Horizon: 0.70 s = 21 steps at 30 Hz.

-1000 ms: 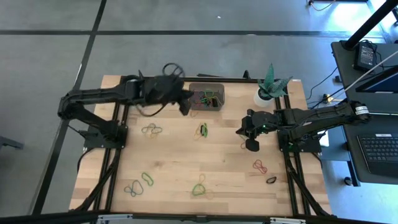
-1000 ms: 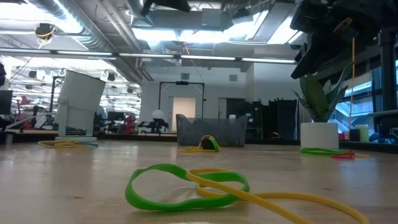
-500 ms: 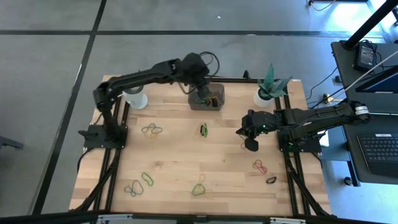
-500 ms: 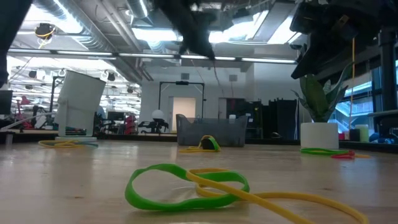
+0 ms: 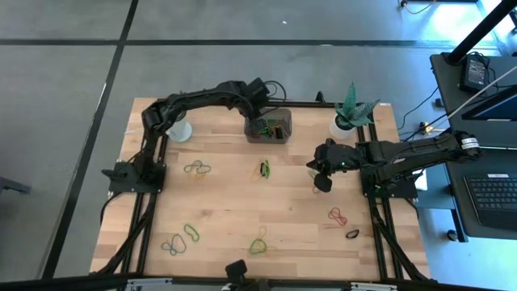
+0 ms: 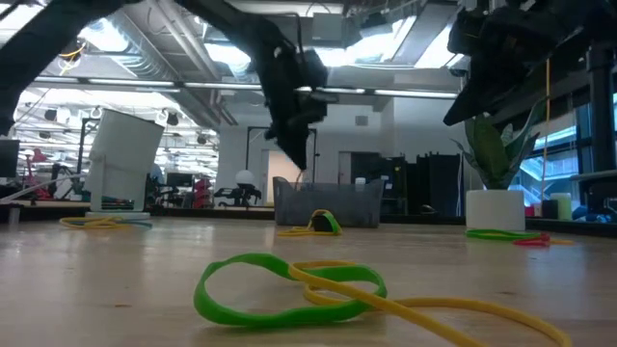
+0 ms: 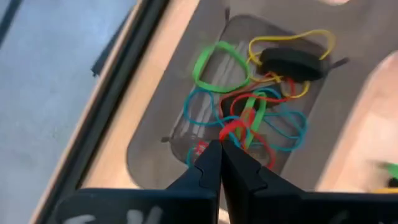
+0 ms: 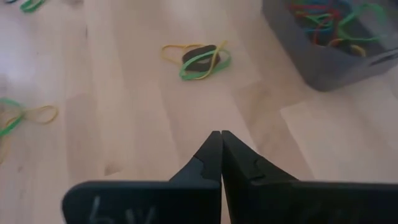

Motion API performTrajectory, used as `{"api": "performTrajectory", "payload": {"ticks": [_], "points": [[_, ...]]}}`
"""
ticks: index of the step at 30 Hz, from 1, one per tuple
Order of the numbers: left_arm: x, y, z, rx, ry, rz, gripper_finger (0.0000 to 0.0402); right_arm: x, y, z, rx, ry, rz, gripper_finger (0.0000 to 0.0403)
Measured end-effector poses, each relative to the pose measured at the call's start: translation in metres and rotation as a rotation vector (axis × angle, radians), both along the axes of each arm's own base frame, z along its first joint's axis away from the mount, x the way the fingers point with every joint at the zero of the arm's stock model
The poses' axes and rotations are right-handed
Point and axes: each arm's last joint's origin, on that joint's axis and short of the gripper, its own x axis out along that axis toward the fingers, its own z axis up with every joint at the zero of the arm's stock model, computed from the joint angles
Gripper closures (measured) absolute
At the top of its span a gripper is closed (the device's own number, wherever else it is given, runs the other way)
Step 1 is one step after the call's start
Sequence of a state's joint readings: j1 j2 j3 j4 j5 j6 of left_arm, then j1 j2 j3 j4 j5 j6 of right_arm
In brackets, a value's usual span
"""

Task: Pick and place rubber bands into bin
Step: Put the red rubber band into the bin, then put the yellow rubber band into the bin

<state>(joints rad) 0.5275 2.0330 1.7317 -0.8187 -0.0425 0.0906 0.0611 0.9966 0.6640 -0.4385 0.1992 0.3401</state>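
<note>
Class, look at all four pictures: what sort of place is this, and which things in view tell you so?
Probably a robotics lab or workshop: a light wooden table in a black metal frame carries two dark robot arms, exposed ceiling ducts run overhead, and a laptop sits on a desk beside the rig.

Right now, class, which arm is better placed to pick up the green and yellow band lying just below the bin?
Right, probably. The right gripper hangs beside the green and yellow band, fingers shut, and faces it. The left gripper is over the bin.
</note>
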Motion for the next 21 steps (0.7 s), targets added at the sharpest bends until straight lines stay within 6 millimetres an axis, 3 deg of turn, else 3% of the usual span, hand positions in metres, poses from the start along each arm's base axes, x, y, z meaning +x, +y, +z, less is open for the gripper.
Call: {"api": "performTrajectory", "payload": {"ticks": [8,14,21], "points": [[0.009,0.011,-0.049,-0.065,0.091,0.006,0.0398,0.000,-0.001,0.000,0.020,-0.009,-0.047,0.0401],[0.011,0.011,-0.053,-0.066,0.088,0.009,0.0384,0.000,-0.001,0.000,0.021,-0.009,-0.049,0.0401],[0.012,0.009,-0.052,-0.075,0.084,0.021,0.0324,0.000,-0.001,0.000,0.021,-0.009,-0.048,0.0401]]}}
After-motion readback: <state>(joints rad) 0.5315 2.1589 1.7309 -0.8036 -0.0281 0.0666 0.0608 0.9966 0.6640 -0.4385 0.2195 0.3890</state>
